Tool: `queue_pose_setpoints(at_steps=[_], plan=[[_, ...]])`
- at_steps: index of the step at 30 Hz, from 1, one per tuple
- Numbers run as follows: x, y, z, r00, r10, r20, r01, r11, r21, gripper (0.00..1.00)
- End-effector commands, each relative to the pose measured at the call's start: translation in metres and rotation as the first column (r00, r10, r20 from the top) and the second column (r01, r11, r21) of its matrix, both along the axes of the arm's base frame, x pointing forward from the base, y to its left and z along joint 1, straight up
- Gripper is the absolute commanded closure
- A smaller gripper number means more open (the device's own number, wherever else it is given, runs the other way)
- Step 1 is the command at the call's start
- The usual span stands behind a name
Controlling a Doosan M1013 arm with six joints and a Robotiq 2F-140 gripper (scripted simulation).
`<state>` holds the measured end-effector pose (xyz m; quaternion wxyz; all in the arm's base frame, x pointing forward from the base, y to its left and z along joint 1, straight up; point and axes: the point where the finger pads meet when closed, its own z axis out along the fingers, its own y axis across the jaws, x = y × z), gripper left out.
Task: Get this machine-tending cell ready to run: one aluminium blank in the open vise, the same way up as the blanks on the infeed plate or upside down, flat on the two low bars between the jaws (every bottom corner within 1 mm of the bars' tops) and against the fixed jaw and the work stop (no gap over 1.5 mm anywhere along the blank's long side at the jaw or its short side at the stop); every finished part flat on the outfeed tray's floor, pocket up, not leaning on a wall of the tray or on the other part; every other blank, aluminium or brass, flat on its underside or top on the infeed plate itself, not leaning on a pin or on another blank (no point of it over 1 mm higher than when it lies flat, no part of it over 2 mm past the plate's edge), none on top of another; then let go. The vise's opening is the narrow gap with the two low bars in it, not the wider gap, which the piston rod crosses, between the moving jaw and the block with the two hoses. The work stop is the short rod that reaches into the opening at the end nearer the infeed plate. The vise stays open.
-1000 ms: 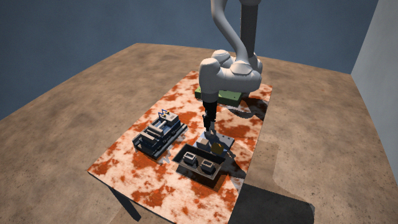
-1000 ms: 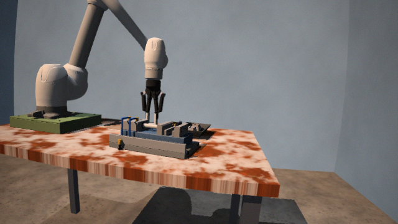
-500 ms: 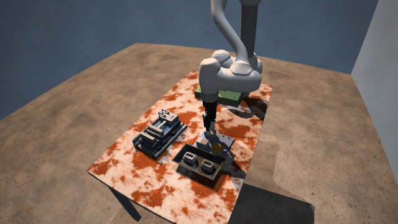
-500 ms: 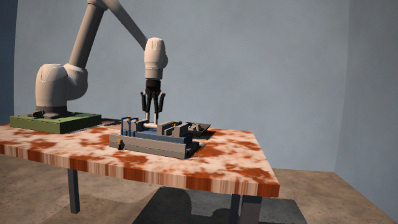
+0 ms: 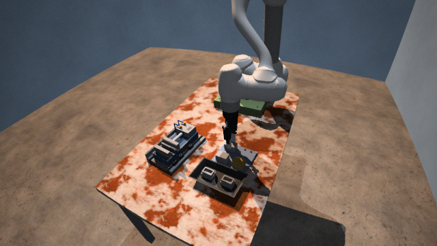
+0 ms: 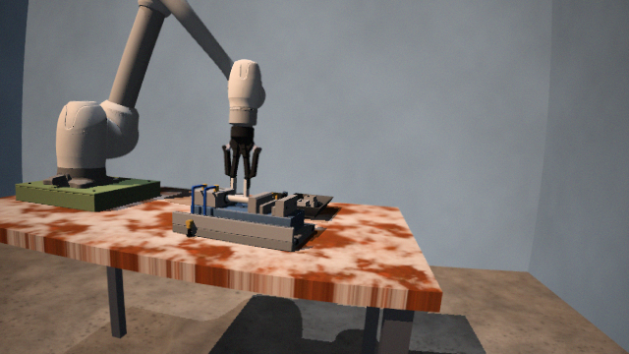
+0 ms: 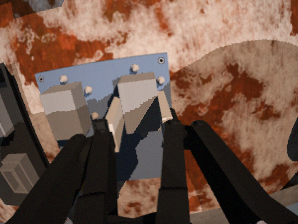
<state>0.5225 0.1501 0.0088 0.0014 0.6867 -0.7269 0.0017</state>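
Fingers closed in on a blank at the infeed plate; a skewed grip is the worry

From the top view's side, left of the infeed plate [image 5: 252, 155] [image 7: 105, 70], the vise [image 5: 162, 151] [image 6: 285, 206] shows no blank in its opening. If the blank arrives turned a little, I'd expect it to catch on a jaw or the work stop and sit crooked on the bars.

At the plate's near edge, the outfeed tray [image 5: 218, 188] [image 7: 30, 120] holds 2 finished parts [image 5: 208, 173] [image 7: 20, 172], pockets up. A low swing across it could knock them.

On the plate's vise side stands 1 aluminium blank [image 7: 57, 102] [image 5: 222, 157]. Beside it on the plate, at its far rear corner, the gripper [image 5: 231, 146] [image 6: 239, 194] [image 7: 140, 104] is about a quarter open, a finger on each side of the other aluminium blank [image 7: 137, 95]. It looks gripped, and low on the plate; a sideways start could scrape a pin.

Farther right on the plate sits the brass blank [image 5: 238, 163], the wrong one for the vise.

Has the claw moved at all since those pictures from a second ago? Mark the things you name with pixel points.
No, not noticeably: in the exterior view the claw [image 5: 231, 146] [image 6: 239, 193] [image 7: 140, 104] stands the same way behind the vise [image 5: 175, 147] [image 6: 236, 226], its tips beside the piston rod.
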Motion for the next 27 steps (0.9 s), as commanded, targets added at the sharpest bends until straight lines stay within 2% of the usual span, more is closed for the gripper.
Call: queue_pose_setpoints(at_steps=[1, 9, 17, 19, 27], plan=[[-0.002, 0.001, -0.003, 1.000, 0.003, -0.003, -0.003, 1.000, -0.002, 1.00], [-0.002, 0.001, 0.003, 1.000, 0.003, -0.003, -0.003, 1.000, -0.002, 1.00], [-0.002, 0.001, 0.026, 1.000, 0.003, -0.003, -0.003, 1.000, -0.002, 1.00], [-0.002, 0.001, 0.026, 1.000, 0.003, -0.003, -0.003, 1.000, -0.002, 1.00], [-0.002, 0.002, 0.063, 1.000, 0.003, -0.003, -0.003, 1.000, -0.002, 1.00]])
